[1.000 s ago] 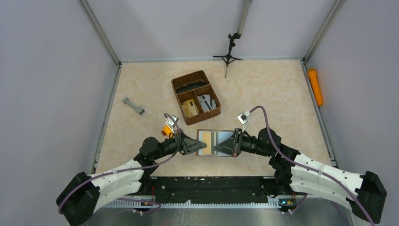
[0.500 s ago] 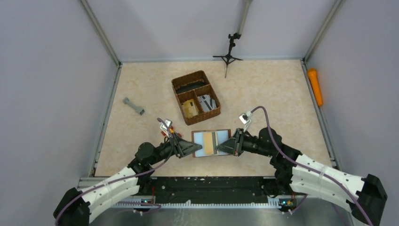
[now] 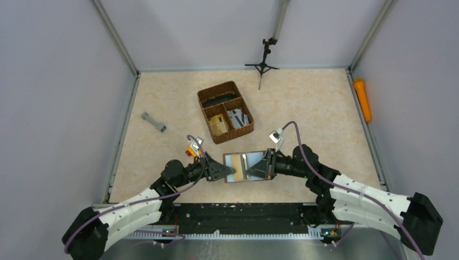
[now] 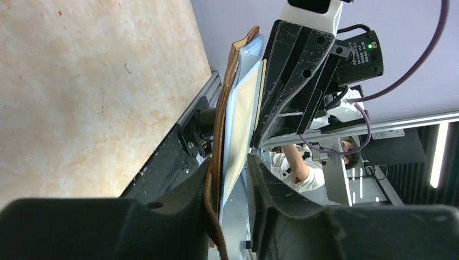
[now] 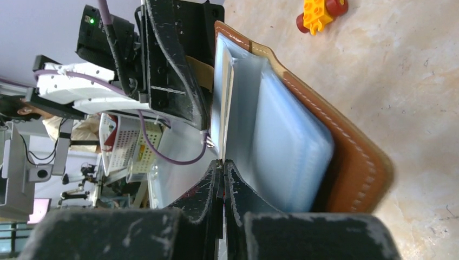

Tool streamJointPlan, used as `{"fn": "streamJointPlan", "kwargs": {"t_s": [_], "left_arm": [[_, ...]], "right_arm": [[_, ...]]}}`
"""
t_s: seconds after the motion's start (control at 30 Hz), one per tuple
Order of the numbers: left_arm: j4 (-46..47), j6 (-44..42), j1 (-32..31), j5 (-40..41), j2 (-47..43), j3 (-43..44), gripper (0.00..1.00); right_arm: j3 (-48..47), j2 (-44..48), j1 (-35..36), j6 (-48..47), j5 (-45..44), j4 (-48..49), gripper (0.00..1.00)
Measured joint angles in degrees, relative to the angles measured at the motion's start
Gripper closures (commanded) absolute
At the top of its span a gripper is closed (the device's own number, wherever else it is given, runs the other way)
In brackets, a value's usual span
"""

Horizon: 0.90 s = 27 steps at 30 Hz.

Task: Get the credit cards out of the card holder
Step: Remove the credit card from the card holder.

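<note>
We find the card holder (image 3: 244,164) open, raised between both arms. Right gripper (image 5: 222,162) pinches an inner leaf; left gripper (image 4: 230,163) straddles its edge, jaws apart. We advise clamping leather only.

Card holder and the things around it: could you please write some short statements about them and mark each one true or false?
1. The card holder is open, between the left gripper and the right gripper. True.
2. The right gripper's fingers stand wide apart. False: they are pressed together on an inner sleeve of the card holder.
3. The basket stands farther from the arms than the card holder. True.
4. The yellow and red toy lies inside the basket. False: it lies on the table, near the left gripper.
</note>
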State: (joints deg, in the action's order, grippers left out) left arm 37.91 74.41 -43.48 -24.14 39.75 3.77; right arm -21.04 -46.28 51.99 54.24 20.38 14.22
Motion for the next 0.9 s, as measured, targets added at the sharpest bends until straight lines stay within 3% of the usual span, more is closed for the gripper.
{"fn": "streamJointPlan", "kwargs": {"t_s": [0.1,0.17,0.47,0.9], "left_arm": [[1.95,0.00,0.00,-1.16,3.08,0.02,0.92],[2.84,0.28,0.02,-1.55,3.54,0.02,0.99],[1.77,-0.68,0.11,-1.05,-2.43,-0.15,1.00],[-10.21,-1.95,0.13,4.79,-12.20,-0.68,1.00]], "right_arm": [[0.07,-1.20,-0.04,0.09,0.87,0.68,1.00],[0.07,-1.29,-0.04,0.04,0.96,0.72,1.00],[0.04,2.03,-0.17,-0.66,-1.11,-2.32,1.00],[0.02,4.87,-2.78,-1.79,-3.65,-8.15,1.00]]}}
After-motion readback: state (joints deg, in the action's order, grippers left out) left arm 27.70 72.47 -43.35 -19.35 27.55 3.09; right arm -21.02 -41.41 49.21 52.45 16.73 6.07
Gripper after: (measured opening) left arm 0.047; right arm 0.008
